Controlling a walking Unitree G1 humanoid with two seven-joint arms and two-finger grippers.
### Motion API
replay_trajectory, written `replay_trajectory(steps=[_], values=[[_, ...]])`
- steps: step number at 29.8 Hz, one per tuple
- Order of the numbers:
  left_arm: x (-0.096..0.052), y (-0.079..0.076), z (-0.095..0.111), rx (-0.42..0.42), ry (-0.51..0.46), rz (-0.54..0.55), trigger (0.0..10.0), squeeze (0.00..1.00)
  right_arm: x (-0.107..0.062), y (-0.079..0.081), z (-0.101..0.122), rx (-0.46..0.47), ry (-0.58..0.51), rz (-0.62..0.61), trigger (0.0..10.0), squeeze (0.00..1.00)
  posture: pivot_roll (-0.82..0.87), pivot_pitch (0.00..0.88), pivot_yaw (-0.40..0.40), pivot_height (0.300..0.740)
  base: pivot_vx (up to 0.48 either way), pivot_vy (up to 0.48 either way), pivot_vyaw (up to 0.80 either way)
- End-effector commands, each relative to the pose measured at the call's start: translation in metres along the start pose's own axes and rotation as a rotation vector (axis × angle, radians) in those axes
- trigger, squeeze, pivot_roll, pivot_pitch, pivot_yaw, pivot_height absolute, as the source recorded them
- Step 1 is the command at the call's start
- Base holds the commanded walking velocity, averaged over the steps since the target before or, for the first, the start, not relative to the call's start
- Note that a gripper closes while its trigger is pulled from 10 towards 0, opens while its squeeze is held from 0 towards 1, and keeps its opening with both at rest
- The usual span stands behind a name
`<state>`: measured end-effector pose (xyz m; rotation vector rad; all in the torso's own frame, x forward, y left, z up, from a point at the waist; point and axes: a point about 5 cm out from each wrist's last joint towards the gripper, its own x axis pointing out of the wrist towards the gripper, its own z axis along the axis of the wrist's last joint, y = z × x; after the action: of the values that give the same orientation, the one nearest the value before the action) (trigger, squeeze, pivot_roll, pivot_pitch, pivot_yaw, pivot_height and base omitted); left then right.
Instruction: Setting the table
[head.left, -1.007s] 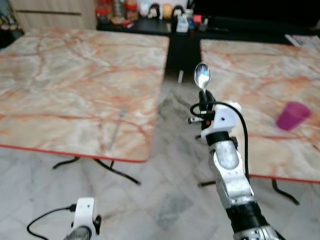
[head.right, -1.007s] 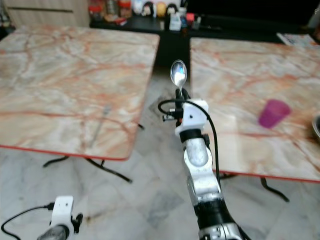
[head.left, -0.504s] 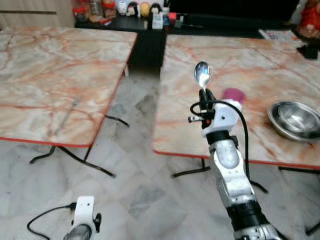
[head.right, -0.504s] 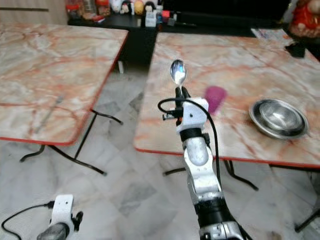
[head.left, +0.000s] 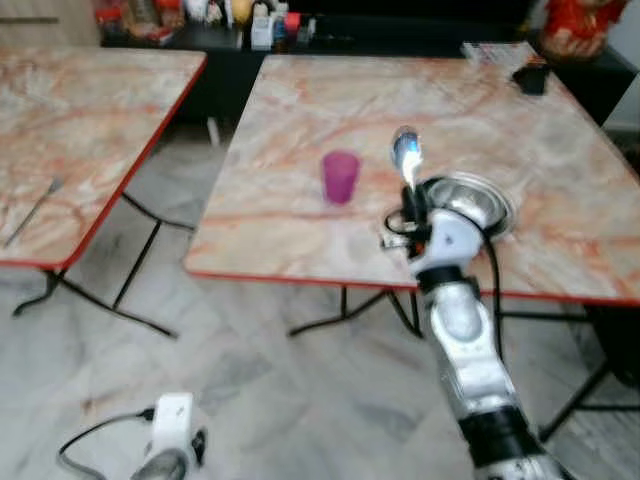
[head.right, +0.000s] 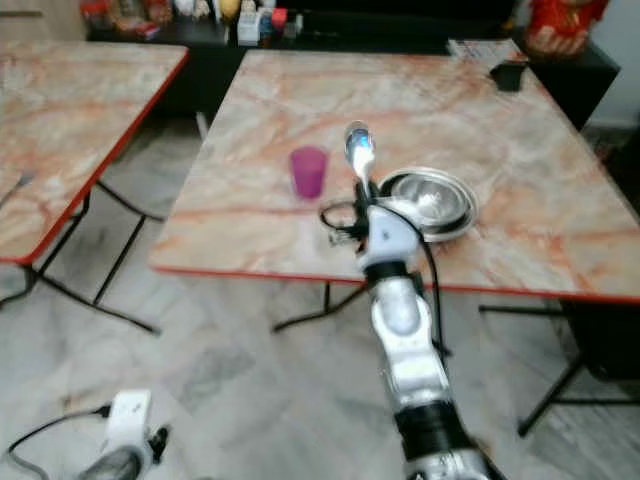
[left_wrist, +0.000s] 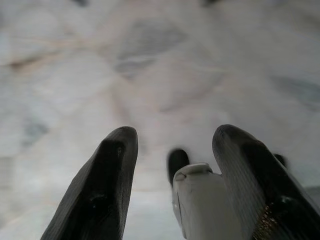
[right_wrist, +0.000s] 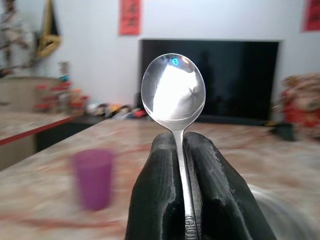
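Steel spoon (right_wrist: 173, 95) upright in clenched right jaws, handle stamp unreadable; left jaws parted above floor (left_wrist: 160, 65).

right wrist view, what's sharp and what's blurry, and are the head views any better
Right wrist view: the spoon is sharp with glare on its bowl, clamped between the right gripper jaws; the purple cup is smeared. Eye views: soft overall, with the steel bowl and table edges blurred.

A marble table (head.right: 520, 190) carries a purple cup (head.right: 308, 172) and, well apart, a steel bowl (head.right: 432, 200)
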<state>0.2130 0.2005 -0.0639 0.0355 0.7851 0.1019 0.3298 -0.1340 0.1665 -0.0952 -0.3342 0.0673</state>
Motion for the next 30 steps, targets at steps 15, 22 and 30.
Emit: replay_trajectory(steps=[15, 22, 30], values=[[-0.0012, 0.0105, -0.0022, 0.001, 0.005, 0.029, 10.0, 0.00, 0.0024, 0.0069, 0.0039, 0.010, -0.012, 0.020, 10.0, 0.00, -0.02, 0.125, -0.019, 0.740, 0.000, -0.271, 0.00], [-0.0012, 0.0111, -0.0018, -0.005, 0.003, 0.030, 10.0, 0.00, 0.0018, 0.0072, 0.0037, 0.013, -0.011, 0.017, 10.0, 0.00, -0.02, 0.127, -0.018, 0.740, 0.000, 0.000, 0.00], [-0.0013, 0.0124, -0.0015, 0.003, 0.001, 0.041, 10.0, 0.00, 0.0012, 0.0079, 0.0031, 0.016, -0.012, 0.019, 10.0, 0.00, -0.02, 0.127, -0.018, 0.740, 0.169, 0.000, 0.00]])
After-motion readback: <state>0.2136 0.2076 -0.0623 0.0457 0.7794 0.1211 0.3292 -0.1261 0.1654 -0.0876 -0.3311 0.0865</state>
